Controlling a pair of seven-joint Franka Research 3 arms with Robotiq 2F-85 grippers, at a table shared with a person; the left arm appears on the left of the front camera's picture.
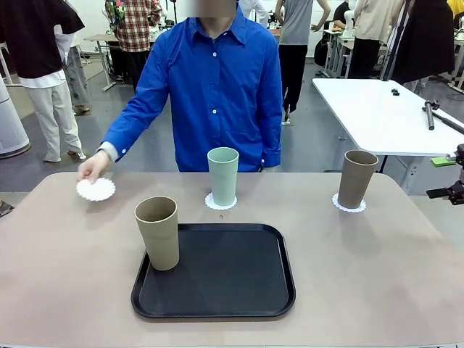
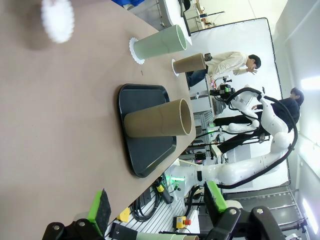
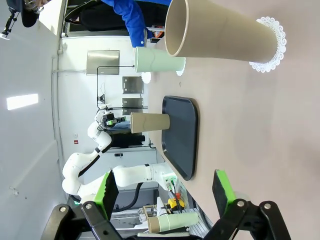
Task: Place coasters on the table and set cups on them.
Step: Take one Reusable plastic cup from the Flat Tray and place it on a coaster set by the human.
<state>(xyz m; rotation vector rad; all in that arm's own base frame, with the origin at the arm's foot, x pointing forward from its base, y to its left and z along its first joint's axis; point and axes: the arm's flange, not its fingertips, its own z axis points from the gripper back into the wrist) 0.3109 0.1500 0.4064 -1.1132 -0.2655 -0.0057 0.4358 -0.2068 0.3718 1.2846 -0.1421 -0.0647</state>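
On the beige table (image 1: 362,275), a mint green cup (image 1: 222,176) stands on a lacy coaster (image 1: 220,204) at the far middle. A tan cup (image 1: 358,178) stands on a second coaster (image 1: 349,205) at the far right. The person's hand (image 1: 93,168) holds a third coaster (image 1: 96,190) just above the table at the far left. Another tan cup (image 1: 158,233) stands on the left edge of the black tray (image 1: 217,279). My left gripper (image 2: 157,202) is open and empty, well back from that tan cup (image 2: 157,122). My right gripper (image 3: 165,190) is open and empty, short of the right tan cup (image 3: 220,35).
A white rectangular table (image 1: 384,112) stands behind at the right. Other people stand farther back in the room. Bare tabletop lies on both sides of the tray and along the near edge.
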